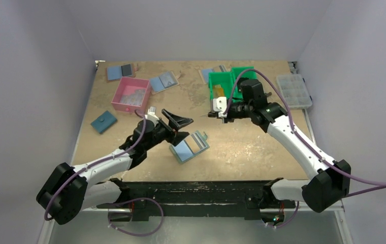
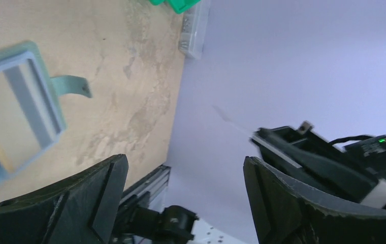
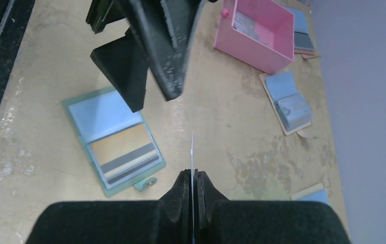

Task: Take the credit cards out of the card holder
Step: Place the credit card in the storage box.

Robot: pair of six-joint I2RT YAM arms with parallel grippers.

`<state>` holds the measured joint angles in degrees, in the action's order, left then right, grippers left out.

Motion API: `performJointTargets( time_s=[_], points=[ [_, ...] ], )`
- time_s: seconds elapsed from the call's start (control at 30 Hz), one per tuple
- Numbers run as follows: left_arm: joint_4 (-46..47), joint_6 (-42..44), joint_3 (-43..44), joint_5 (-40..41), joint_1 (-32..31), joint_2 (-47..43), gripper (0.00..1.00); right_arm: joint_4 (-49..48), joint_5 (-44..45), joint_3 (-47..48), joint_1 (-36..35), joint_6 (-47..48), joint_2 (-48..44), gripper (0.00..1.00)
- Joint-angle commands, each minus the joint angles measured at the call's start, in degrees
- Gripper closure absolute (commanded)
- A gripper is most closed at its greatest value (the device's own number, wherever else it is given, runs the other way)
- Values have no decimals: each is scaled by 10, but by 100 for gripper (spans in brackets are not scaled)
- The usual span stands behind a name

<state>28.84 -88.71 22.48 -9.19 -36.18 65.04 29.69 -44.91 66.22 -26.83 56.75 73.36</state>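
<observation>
**Top view.** The card holder lies open on the tabletop near its middle, pale blue side up. The left hand hangs just at its 11 o'clock, spread wide and holding nothing; its arm reaches in from the 7 o'clock corner. The right hand is at the 6 o'clock edge of a green bin, well apart from the holder; its forearm stretches in from 4 o'clock. A pink box stands at 10 o'clock of the left hand and a dark blue wallet at its 9 o'clock. Blue-and-grey folders lie toward the far edge, and a clear compartment case lies at the right edge.

**Left wrist view.** The fingers stand far apart. One corner of the holder and its strap tab show at 10 o'clock.

**Right wrist view.** The right hand is pressed shut on a thin card, seen edge-on; its colour cannot be told. The holder lies at 10 o'clock, with an orange-yellow credit card seated in its lower pocket. The left hand's black fingers overhang and partly hide the holder's upper half.
</observation>
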Motion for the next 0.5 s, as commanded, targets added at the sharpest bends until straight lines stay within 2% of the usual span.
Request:
performJointTargets(
  time_s=[0.0,0.1,0.2,0.47],
  points=[
    [-91,-90,98,19,-8,-2,10,-90,12,-41,-1,-27,-10,100],
    [-89,-115,106,25,-11,9,12,-101,9,-56,-1,-23,-15,100],
    [-30,-151,96,22,-20,31,20,-109,-2,-65,-4,-20,-15,100],
    [-11,-149,141,15,-50,87,25,-138,5,-89,-23,-21,-12,100]
  ],
)
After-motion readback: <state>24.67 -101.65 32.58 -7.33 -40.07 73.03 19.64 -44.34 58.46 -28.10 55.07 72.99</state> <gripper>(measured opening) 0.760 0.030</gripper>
